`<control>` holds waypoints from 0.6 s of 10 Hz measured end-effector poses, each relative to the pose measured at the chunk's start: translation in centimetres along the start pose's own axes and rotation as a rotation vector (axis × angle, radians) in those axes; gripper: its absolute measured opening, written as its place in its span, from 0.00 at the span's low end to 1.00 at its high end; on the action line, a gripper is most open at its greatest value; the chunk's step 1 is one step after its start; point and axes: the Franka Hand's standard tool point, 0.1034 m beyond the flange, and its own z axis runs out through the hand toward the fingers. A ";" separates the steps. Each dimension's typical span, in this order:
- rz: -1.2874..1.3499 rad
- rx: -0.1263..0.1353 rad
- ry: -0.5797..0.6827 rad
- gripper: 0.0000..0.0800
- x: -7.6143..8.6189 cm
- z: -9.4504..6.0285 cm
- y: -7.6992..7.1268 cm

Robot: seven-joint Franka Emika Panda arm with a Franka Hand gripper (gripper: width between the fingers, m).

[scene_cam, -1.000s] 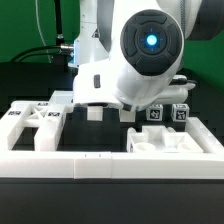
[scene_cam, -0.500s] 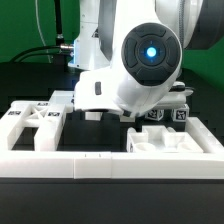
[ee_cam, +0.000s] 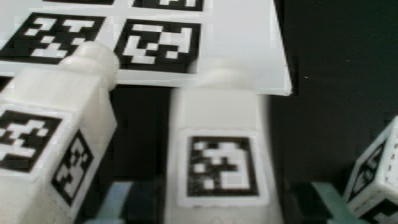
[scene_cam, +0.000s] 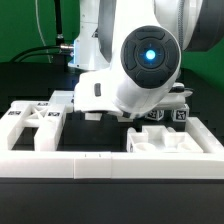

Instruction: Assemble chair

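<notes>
The chair lies in loose white tagged parts. In the wrist view a narrow white block point(ee_cam: 221, 150) with a square tag points away from the camera. My gripper point(ee_cam: 222, 203) straddles its near end. One finger point(ee_cam: 118, 205) stands on each side, and a dark gap shows between each finger and the block, so the jaws are open. A second tagged block point(ee_cam: 54, 130) lies close beside it, and a third point(ee_cam: 377, 165) sits at the frame's edge. In the exterior view the gripper point(scene_cam: 105, 114) is low over the table and the arm hides the block.
The marker board point(ee_cam: 143, 40) lies just beyond the blocks. A slotted white panel point(scene_cam: 30, 125) sits at the exterior view's left, another white part point(scene_cam: 172, 142) and tagged cubes point(scene_cam: 170, 113) at its right. A long white rail point(scene_cam: 110, 166) runs along the front.
The arm has come down, bringing the gripper lower over the table between the parts. Over the last half second it has barely moved.
</notes>
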 end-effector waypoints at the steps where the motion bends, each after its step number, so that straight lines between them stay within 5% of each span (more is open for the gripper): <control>1: -0.003 0.000 0.000 0.36 0.0 0.0 0.0; 4: -0.047 0.007 0.012 0.36 -0.4 -1.0 0.3; 6: -0.063 0.017 -0.051 0.36 -3.6 -5.3 0.2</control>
